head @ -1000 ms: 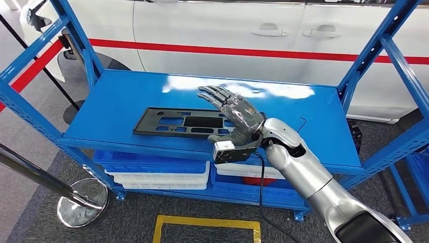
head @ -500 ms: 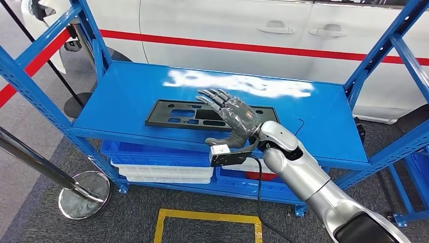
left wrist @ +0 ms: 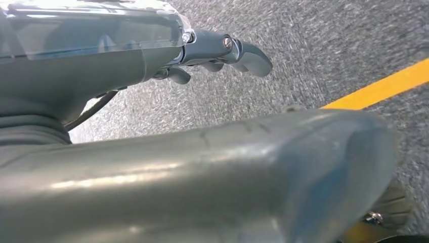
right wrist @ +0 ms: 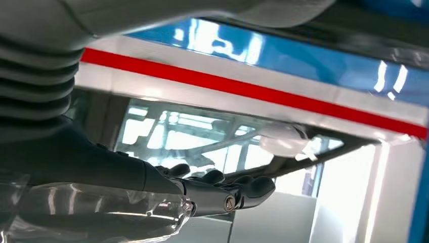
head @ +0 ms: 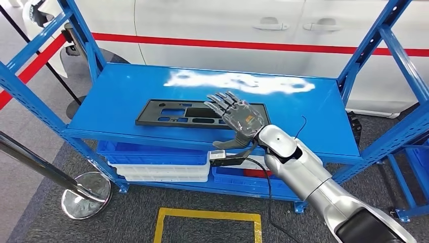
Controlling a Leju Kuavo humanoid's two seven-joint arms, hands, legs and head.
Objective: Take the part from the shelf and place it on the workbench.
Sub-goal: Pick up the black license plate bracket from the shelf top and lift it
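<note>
A flat black part (head: 172,113) with several cut-outs lies on the top blue shelf (head: 121,91). My right hand (head: 238,120) hovers over the part's right end, palm down, fingers spread and raised, holding nothing. The right wrist view shows the same hand (right wrist: 152,187) with its dark fingers stretched out and nothing in them, in front of the white car. My left hand (left wrist: 152,45) hangs over grey carpet, its fingers loosely extended with nothing in them.
Blue and white bins (head: 157,164) sit on the lower shelf. Blue uprights (head: 374,45) frame the rack on both sides. A chrome stanchion base (head: 85,201) stands at the left, yellow floor tape (head: 207,223) lies in front, and a white car (head: 227,30) is parked behind.
The head view shifted a little. My right hand stays over the part's right end, and its fingers have tipped up somewhat. The part lies where it was.
</note>
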